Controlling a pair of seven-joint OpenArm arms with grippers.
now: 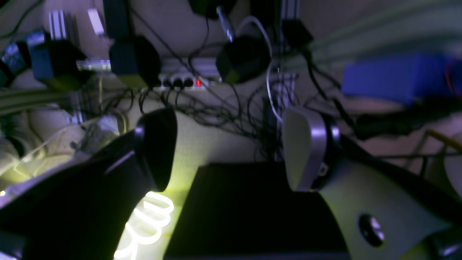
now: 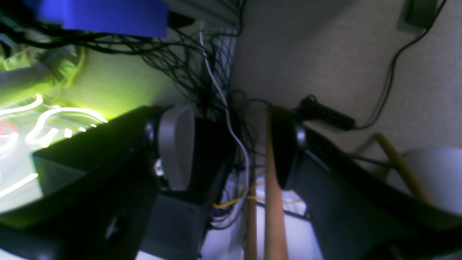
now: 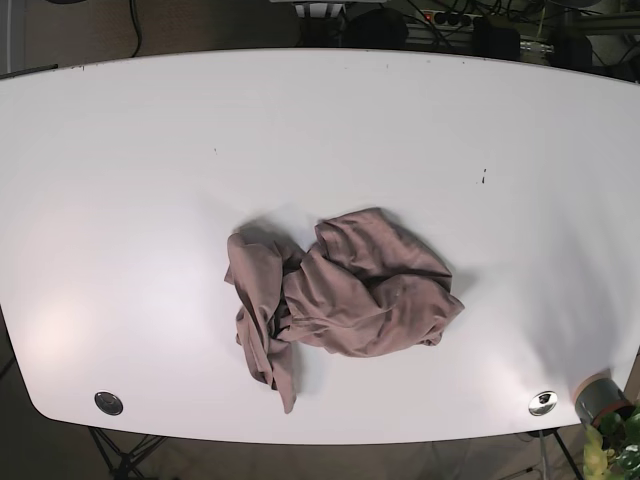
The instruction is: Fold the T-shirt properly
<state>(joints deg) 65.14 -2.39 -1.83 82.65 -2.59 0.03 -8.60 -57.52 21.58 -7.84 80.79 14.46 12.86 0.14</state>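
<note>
The T-shirt (image 3: 340, 295) is a brownish-pink crumpled heap lying a little below the middle of the white table (image 3: 150, 150) in the base view. Neither arm appears in that view. In the left wrist view my left gripper (image 1: 231, 151) stands open with nothing between its fingers, facing cables and the floor rather than the table. My right gripper (image 2: 231, 148) in the right wrist view is open too, and only distant cables and wooden sticks show through its gap. Both wrist views are blurred, and the T-shirt is out of sight in them.
A power strip (image 1: 180, 81), tangled black cables (image 2: 187, 61) and a blue box (image 1: 393, 77) fill the wrist views. A dark box (image 1: 252, 209) lies below the left gripper. Wooden sticks (image 2: 272, 202) stand behind the right one. Metal grommets (image 3: 108, 403) sit near the table's front corners.
</note>
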